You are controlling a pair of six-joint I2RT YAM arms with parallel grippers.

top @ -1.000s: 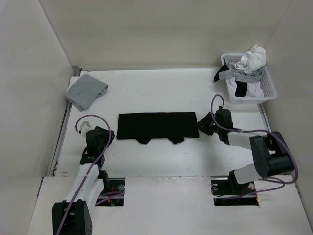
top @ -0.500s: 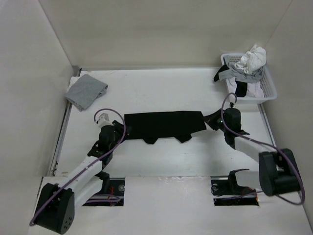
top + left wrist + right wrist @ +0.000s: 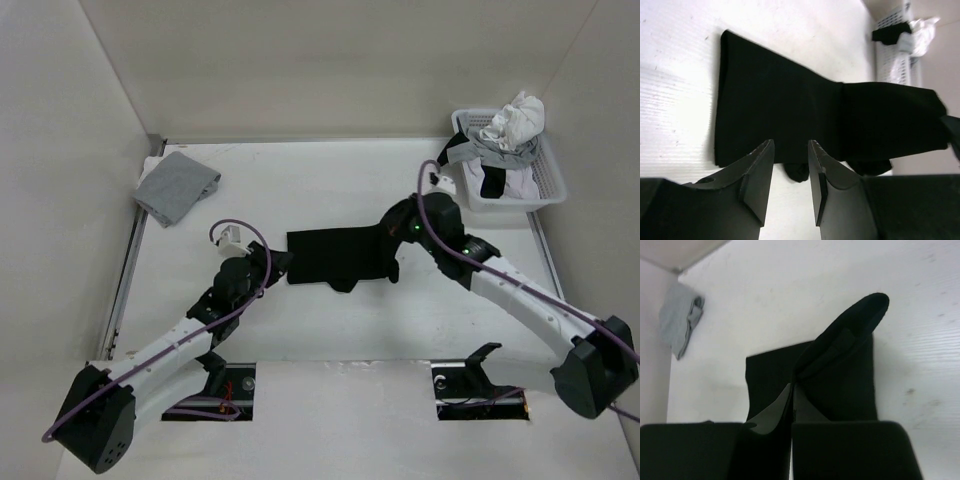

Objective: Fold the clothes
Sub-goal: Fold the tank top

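Right tool (image 3: 792, 391) pinches tank top (image 3: 840, 385), clearest from its wrist view.

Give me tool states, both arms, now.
Left tool: open, holding nothing.
Right tool: closed on the black tank top.

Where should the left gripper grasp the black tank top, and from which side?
Probably the black tank top by its left end's near corner, approached low from the left: that edge lies flat by the open left gripper, while the right gripper pinches the lifted right end.
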